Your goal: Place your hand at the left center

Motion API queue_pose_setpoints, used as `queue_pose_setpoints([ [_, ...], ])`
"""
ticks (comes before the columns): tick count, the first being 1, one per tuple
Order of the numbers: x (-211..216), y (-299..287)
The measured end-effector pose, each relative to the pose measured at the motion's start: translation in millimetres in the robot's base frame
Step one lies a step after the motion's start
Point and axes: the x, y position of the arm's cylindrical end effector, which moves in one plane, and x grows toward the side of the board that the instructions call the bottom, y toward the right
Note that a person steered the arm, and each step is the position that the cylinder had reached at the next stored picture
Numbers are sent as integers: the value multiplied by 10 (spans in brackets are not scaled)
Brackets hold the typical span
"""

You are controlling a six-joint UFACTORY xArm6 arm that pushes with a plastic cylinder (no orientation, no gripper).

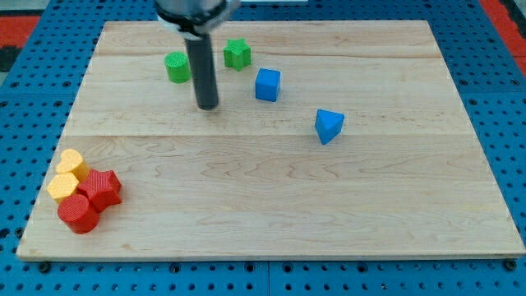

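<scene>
Your tip (207, 107) is moving over the surface's (271, 205) upper-middle part, beside the green cylinder (177, 67). There are no fingers to report. The left-centre edge is not yet reached.

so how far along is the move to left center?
Done: nothing visible yet. In hand: my tip sits in the board's upper part, between the green cylinder and the blue cube, touching no block. Left: travel toward the view's left and down to mid height, ending above the yellow and red cluster.
</scene>
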Motion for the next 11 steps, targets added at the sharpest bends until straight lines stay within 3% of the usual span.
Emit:
queue_pose_setpoints([
  [1,99,-345],
  [2,-159,-746],
  [4,577,-368],
  [8,572,-475],
  [9,337,-1081],
  [10,-190,-1738],
  [11,-722,-1625],
])
